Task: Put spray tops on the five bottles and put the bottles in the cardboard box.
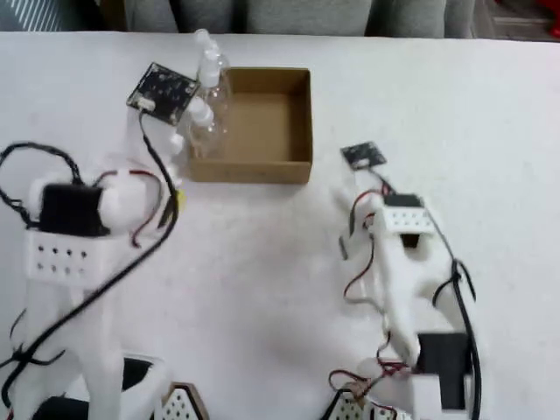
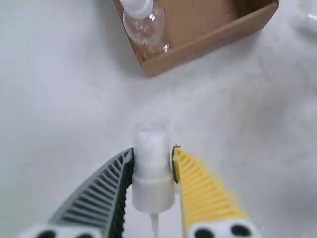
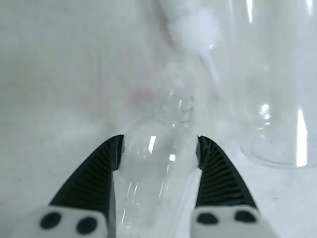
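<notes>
The cardboard box (image 1: 262,122) is brown, square and open-topped, and it stands at the far middle of the counter. Three clear bottles with white spray tops stand upright at its left wall: the farthest capped bottle, the middle capped bottle and the nearest capped bottle (image 1: 199,118). In the left wrist view, one of them (image 2: 144,25) sits just inside a corner of the box.

A loose spray top (image 2: 152,173), white with a thin dip tube, is clamped in the left end effector (image 2: 152,150) above bare counter near the box. An uncapped bottle (image 3: 156,163), clear with an open neck, is gripped by the right end effector (image 3: 159,140). Just beyond its neck is a second spray top (image 3: 190,25), and beside it stands another clear bottle (image 3: 277,99).
</notes>
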{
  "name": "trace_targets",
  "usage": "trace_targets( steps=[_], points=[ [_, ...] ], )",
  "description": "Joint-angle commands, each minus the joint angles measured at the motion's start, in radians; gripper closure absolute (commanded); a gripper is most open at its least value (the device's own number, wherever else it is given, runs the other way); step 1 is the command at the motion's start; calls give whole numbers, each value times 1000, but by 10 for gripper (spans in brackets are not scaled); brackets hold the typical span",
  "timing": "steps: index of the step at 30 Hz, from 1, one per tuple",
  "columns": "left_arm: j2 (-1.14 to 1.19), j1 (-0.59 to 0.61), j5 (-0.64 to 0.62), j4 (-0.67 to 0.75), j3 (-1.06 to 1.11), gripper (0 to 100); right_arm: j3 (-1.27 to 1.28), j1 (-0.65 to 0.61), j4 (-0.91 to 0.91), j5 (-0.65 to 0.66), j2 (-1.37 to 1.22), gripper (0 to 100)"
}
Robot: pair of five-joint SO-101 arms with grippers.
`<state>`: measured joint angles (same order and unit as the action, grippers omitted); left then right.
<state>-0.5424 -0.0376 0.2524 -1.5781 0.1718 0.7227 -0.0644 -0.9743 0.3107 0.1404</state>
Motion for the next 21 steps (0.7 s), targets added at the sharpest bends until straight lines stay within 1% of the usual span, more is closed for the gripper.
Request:
trace_targets(
  steps=[1, 6, 8, 9, 13, 15, 18, 21],
  points=[
    [-61, -62, -219, 186, 81, 980, 71, -90, 2, -69, 228, 981],
    [-68, -88, -588, 506, 192, 980, 149, -168, 1, -72, 498, 981],
    [-68, -87, -689, 628, 221, 980, 176, -193, 7, -72, 607, 978],
    [-68, -85, -713, 683, 233, 980, 187, -208, 8, -72, 659, 978],
    [-68, -87, -710, 858, 258, 980, 224, -325, 22, -72, 819, 978],
    [-68, -87, -710, 916, 258, 980, 267, -395, 79, -72, 868, 978],
    [-70, -81, -710, 950, 249, 980, 387, -464, 209, -72, 918, 978],
    [-101, -87, -672, 974, 259, 980, 519, -472, 360, -72, 970, 981]
  ],
)
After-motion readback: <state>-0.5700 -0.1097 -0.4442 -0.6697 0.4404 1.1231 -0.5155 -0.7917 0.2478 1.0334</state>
